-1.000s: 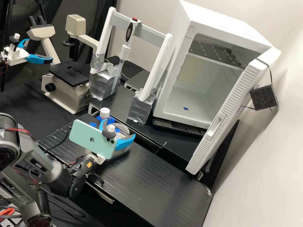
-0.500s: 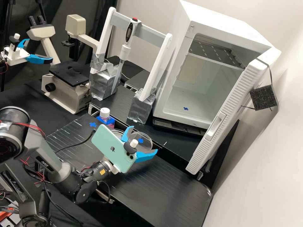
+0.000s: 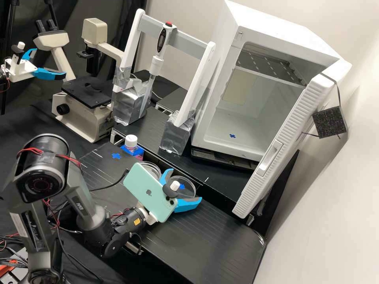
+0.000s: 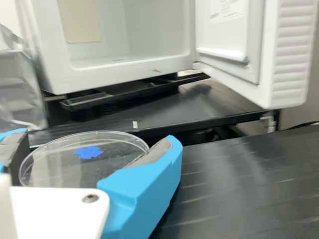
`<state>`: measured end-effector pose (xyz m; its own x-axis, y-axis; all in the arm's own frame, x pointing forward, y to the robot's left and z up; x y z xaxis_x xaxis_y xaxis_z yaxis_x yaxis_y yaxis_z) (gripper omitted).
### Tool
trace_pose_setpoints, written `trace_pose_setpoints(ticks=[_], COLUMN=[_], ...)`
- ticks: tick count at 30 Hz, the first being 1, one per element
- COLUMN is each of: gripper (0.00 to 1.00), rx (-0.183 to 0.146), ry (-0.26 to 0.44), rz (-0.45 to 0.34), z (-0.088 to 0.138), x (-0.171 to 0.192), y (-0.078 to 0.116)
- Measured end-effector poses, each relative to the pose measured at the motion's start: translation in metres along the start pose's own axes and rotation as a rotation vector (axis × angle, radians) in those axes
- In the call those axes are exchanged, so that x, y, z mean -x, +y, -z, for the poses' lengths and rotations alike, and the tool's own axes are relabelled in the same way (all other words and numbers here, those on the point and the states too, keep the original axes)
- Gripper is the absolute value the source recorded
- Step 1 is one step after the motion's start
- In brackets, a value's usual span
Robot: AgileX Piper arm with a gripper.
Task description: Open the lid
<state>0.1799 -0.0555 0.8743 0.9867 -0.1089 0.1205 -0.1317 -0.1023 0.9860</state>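
Note:
My gripper is over the front bench, shut on a clear round lid that carries a blue mark. In the wrist view, the gripper has one blue finger on each side of the lid. The clear dish is separate from the lid, on the bench behind the mounted phone, which partly hides it. Whether the lid touches the bench, I cannot tell.
A white-capped bottle in a blue holder is behind the dish. The pipette stand and the white cabinet, its door open, stand farther back. A microscope is at left.
My gripper has carried the lid away from the dish, toward the right and the near side of the bench. The dish is still in view behind the phone.

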Motion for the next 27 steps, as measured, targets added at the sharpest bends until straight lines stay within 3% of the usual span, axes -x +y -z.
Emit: trace_pose_setpoints(ticks=[4, 10, 11, 20, 27], gripper=[0.0, 0.0, 1.0, 1.0, 1.0], rx=[0.022, 0.027, 0.029, 0.059, 0.053], ry=[-0.02, -0.022, -0.022, -0.032, -0.038], rz=[-0.031, -0.032, -0.032, -0.029, -0.024], z=[-0.0031, -0.0035, -0.0035, -0.0043, -0.005], x=[-0.0005, -0.0006, -0.0006, 0.0014, 0.0036], y=[0.0022, 0.0023, 0.0023, 0.0002, -0.0022])
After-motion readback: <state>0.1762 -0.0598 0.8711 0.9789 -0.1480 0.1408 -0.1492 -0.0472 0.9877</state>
